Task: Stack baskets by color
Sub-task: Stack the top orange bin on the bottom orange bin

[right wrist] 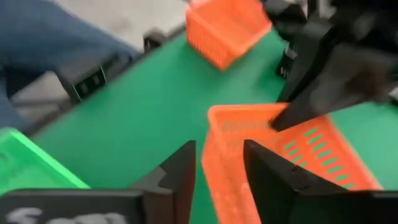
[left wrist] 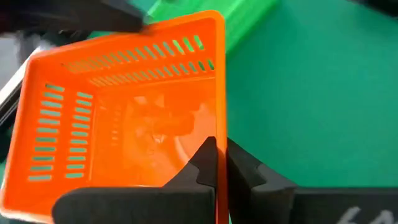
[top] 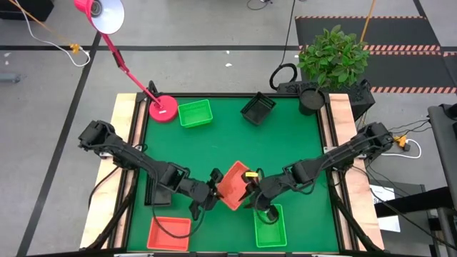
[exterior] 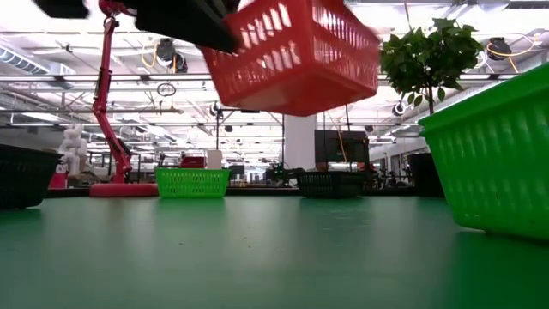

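A red-orange basket [top: 232,184] hangs tilted above the near middle of the table, between my two grippers. My left gripper [left wrist: 219,158] is shut on its left wall. My right gripper [right wrist: 219,162] is open, its fingers standing on either side of the basket's right rim [right wrist: 214,146]. A second red-orange basket [top: 170,232] sits on its base at the near left. One green basket [top: 270,223] rests near the front right, below the right gripper, and another [top: 195,113] at the far side. A black basket [top: 258,108] stands at the back. My left gripper holds the red-orange basket by the rim of one wall [left wrist: 219,124], one finger inside the basket and one outside. It comes from the table's left, slanting down. The basket is lifted clear [exterior: 292,56], tilted with its opening toward that gripper. Whether my right gripper touches the rim, I cannot tell.
The pink lamp base [top: 163,108] stands at the far left corner, its arm rising beyond the table. A potted plant [top: 332,57] is at the far right. Another black basket [exterior: 21,176] sits by the left edge. Bare green mat [top: 235,146] lies in the middle.
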